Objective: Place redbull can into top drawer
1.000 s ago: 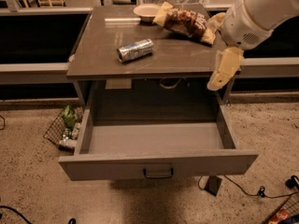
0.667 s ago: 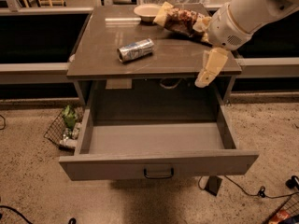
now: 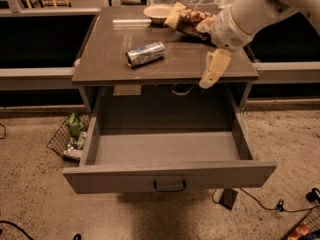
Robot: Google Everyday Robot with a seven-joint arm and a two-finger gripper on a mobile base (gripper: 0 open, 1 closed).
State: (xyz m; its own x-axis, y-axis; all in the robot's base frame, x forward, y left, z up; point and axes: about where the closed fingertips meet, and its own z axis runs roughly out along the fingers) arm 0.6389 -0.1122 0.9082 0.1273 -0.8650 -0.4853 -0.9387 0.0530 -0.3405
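Note:
The redbull can [image 3: 145, 53] is a shiny silver-and-blue can lying on its side on the brown cabinet top [image 3: 115, 39], left of centre. The top drawer [image 3: 169, 176] is pulled fully out below, grey, with a dark handle [image 3: 169, 185] at the centre of its front panel; nothing lies inside it. My gripper [image 3: 212, 71] hangs from the white arm [image 3: 250, 11] over the right front part of the cabinet top, to the right of the can and apart from it. It holds nothing.
A crinkled brown-and-yellow chip bag [image 3: 187, 20] and a pale bowl [image 3: 157, 11] sit at the back of the cabinet top. A wire basket [image 3: 70, 139] with litter stands on the floor at the left. Cables [image 3: 260, 201] run across the floor at the right.
My gripper has moved left and slightly down, from beside the cabinet's right front corner to over the top, closer to the can. The can and drawer have not moved.

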